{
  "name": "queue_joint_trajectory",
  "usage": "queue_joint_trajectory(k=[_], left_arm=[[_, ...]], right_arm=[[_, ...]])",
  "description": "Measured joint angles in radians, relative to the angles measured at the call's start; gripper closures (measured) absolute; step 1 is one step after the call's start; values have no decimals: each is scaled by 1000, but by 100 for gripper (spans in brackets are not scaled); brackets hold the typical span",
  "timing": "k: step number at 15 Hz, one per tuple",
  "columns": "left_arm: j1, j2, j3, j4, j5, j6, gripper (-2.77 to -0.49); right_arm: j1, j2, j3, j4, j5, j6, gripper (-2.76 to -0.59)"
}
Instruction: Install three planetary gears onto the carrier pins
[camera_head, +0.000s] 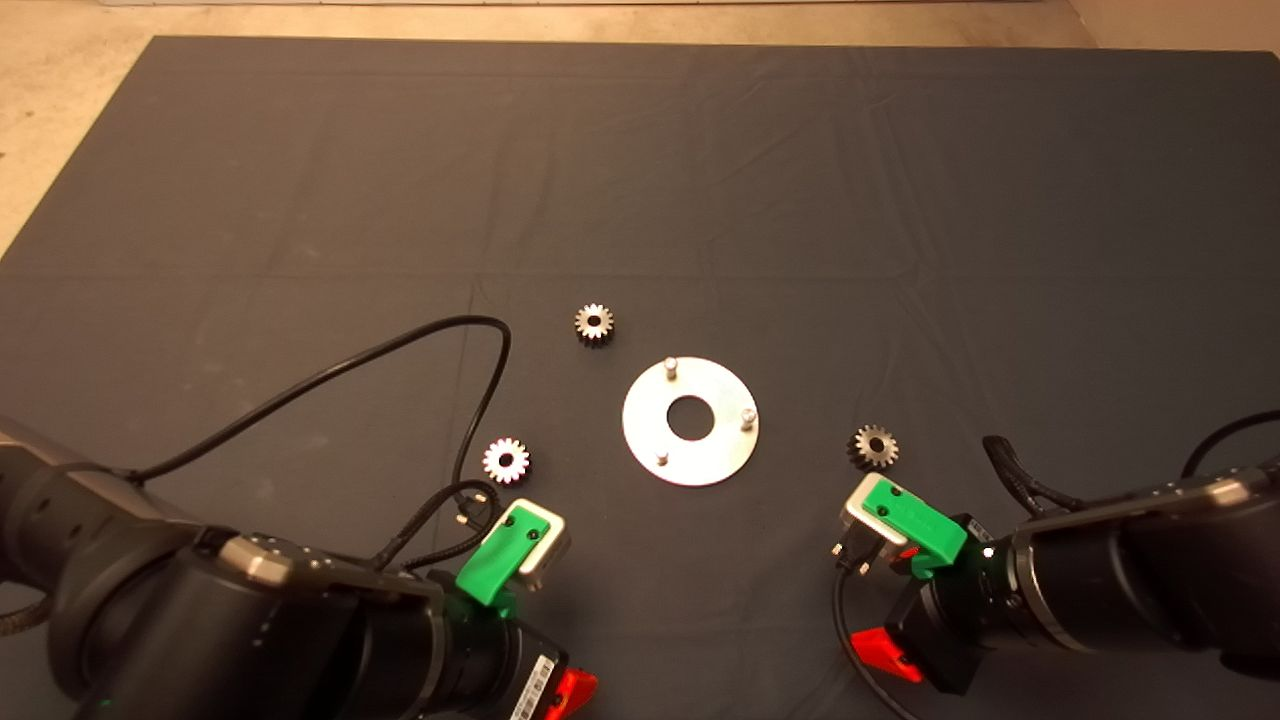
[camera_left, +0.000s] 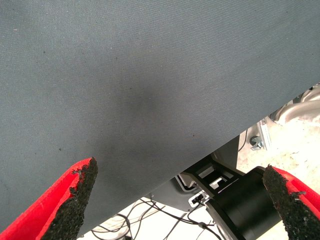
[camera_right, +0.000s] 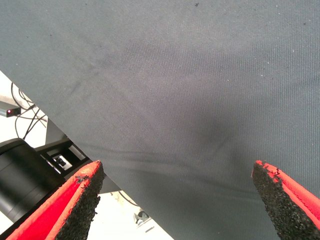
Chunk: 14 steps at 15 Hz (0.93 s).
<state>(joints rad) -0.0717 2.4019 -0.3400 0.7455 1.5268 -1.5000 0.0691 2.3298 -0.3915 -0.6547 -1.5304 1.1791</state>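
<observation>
- Left arm (camera_head: 200, 610): thick matte-black cylindrical links with a silvery metal band, and a white barcode label by the wrist.
- Right arm (camera_head: 1130, 570): the same black casing with a grey metal band on top.
- Each wrist carries a bright green bracket (camera_head: 500, 560) with two dark screws on a pale metal camera block (camera_head: 868, 508).
- Thin black cables (camera_head: 400, 345) loop from the left arm; another black cable (camera_head: 1015, 475) curls beside the right.
- Left pincer (camera_left: 182, 202): red fingers (camera_left: 45, 210) faced with rough, crumbly black pads (camera_left: 282, 200).
- Right pincer (camera_right: 177, 200): matching red fingers (camera_right: 55, 212).
</observation>
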Motion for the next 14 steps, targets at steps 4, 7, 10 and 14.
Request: queue_joint_trajectory(k=[4, 7, 10, 14], left_arm=[[0, 5, 0, 0, 0, 0, -237], [0, 6, 0, 0, 0, 0, -237], [0, 11, 0, 0, 0, 0, -237], [0, 28, 0, 0, 0, 0, -237]], right_arm=[[0, 0, 0, 0, -1, -3, -220], [-1, 0, 0, 0, -1, -3, -220], [-5, -1, 0, 1, 0, -5, -220], [19, -8, 0, 9, -1, -47, -220]])
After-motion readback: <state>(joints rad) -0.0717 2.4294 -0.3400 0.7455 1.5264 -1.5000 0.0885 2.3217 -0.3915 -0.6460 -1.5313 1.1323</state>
